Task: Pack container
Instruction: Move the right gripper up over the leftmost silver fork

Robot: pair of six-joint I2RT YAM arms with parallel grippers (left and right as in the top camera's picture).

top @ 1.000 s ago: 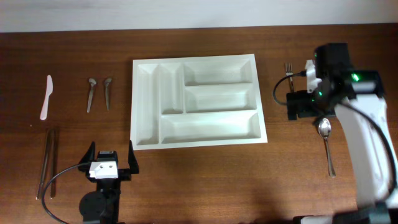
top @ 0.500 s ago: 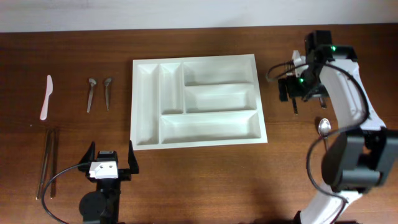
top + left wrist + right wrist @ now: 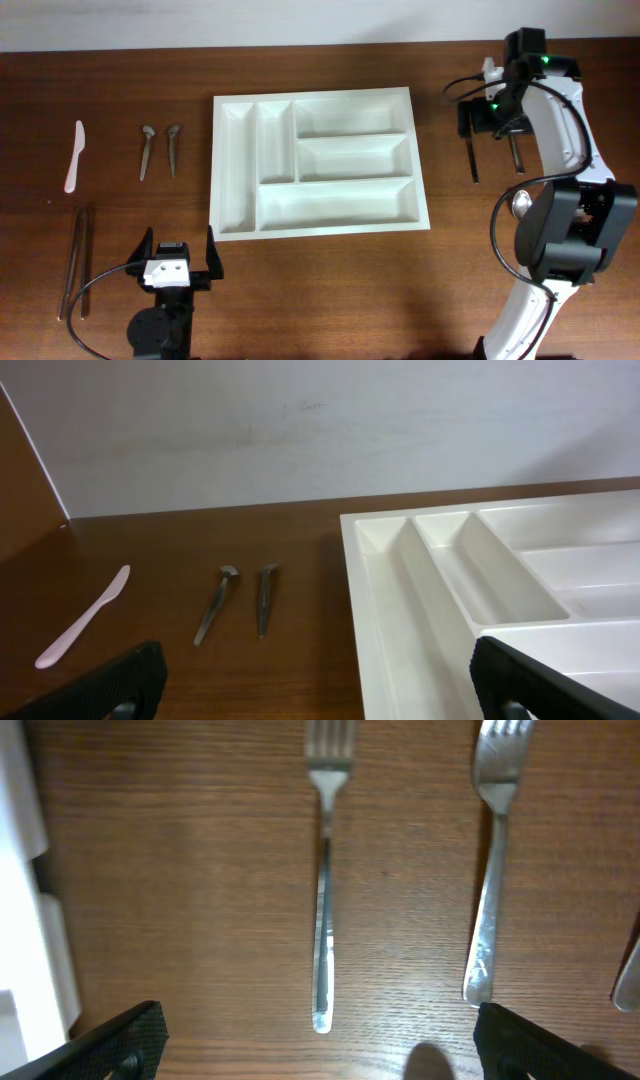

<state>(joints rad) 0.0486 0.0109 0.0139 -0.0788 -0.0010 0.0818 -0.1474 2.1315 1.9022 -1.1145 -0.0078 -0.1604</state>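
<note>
The white cutlery tray [image 3: 214, 170] lay flat in the middle of the brown wooden table [image 3: 330, 290], its two narrow slots to the left and its three long slots stacked to the right. The left gripper [image 3: 178, 243] hung low at the near edge of the table, just off the tray's near left corner, with its jaws spread wide and nothing between them. The right gripper [image 3: 492, 122] hovered over the far right part of the table, well clear of the tray's right side, with its jaws also wide apart and gripping nothing. Under it lay two metal forks [image 3: 322, 900] [image 3: 490, 880] side by side, apart from each other, tines pointing away. A spoon [image 3: 520, 205] showed nearer, partly hidden by the arm. Away to the left sat a white plastic knife [image 3: 74, 157], two small spoons [image 3: 146, 150] [image 3: 172, 148] and a pair of thin metal rods [image 3: 75, 262].
</note>
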